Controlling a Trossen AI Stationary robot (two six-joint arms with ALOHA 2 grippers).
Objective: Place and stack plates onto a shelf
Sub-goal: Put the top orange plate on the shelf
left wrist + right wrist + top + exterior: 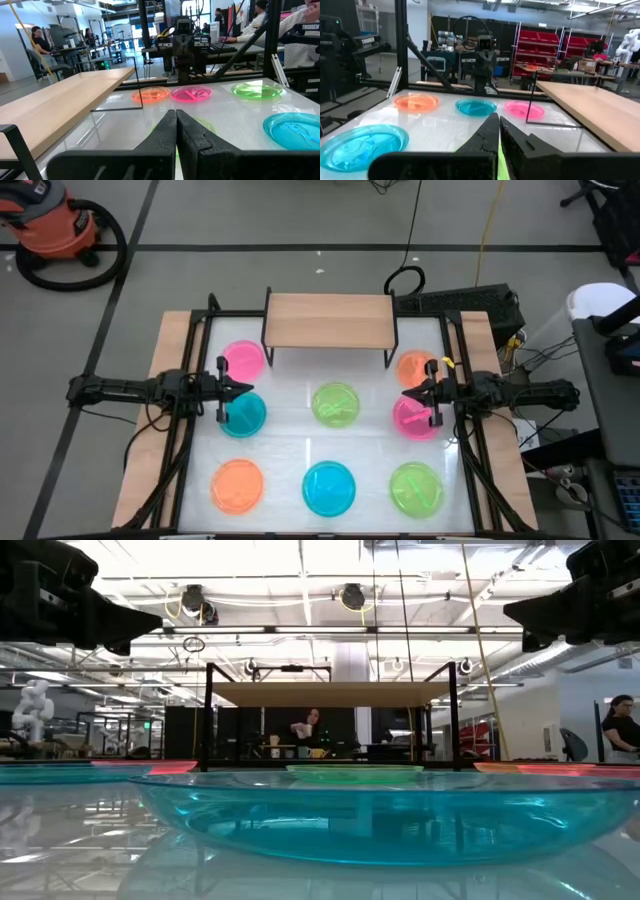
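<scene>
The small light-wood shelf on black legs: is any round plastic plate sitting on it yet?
Apart. In the high view the shelf top is bare, and every plate, like the pink one nearest it, lies on the table.

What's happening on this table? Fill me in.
Nothing is being handled yet. Eight coloured plates lie flat and separate on the white table, for example a pink one and a green one. The wooden shelf at the back is bare. The left claw and right claw both hang shut above the table, pointing at each other and holding nothing.
</scene>
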